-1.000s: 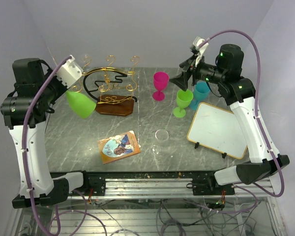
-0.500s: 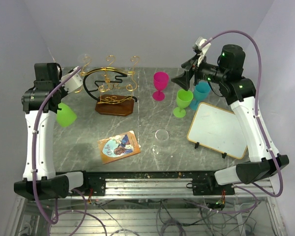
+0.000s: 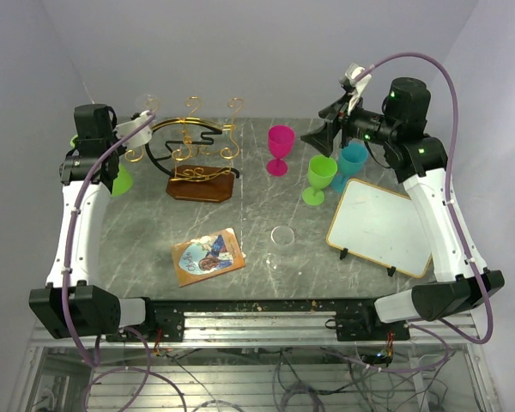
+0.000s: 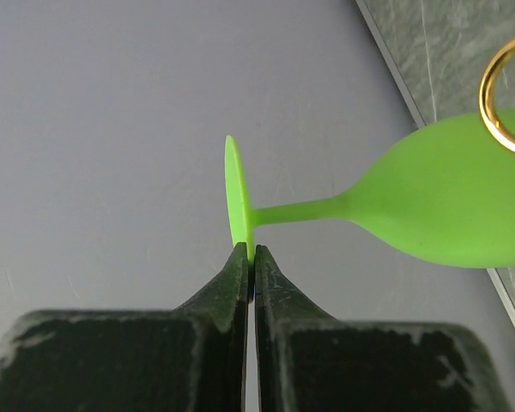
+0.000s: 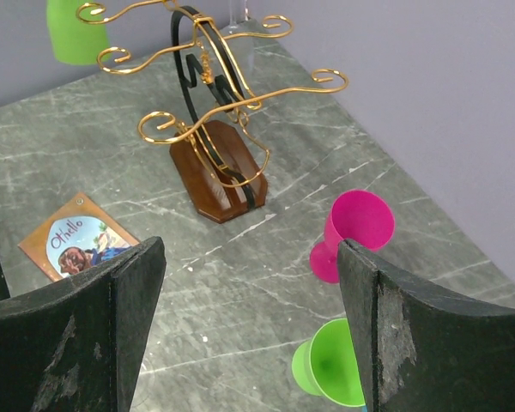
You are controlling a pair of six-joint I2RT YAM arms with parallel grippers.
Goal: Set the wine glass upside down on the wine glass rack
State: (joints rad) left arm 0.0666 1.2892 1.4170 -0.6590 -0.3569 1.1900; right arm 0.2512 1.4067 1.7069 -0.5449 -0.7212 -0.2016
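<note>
Pinches the thin foot disc of the lime-green wine glass (image 4: 429, 206) edge-on between the clenched fingers of the left gripper (image 4: 251, 253). Holds it in the air off the table's far left corner, just left of the wine glass rack (image 3: 193, 150), not hung on it. Seen from the left wrist with the stem running sideways and one gold scroll loop (image 4: 498, 103) crossing in front of the bowl; whether touching, cannot tell. From above, mostly hidden behind the left arm.

Hangs the right gripper (image 5: 249, 249) high over the far right of the table, fingers spread wide around nothing.

Right of the rack, upright on the table: a pink goblet (image 3: 280, 148), then a green goblet (image 3: 319, 178) and a teal goblet (image 3: 352, 163) close together. Just beside those two, nearer the arms, a small wood-framed whiteboard (image 3: 379, 227) on black feet. Toward the middle, a small clear disc (image 3: 282, 235); left of it, a picture card (image 3: 208, 256) lying flat and askew. Nothing on the tabletop between the held glass and the rack's left arms.

Underneath it all, a grey-green marbled table (image 3: 154, 245), with a metal rail and loose cables along the near edge. All around, plain pale walls.
</note>
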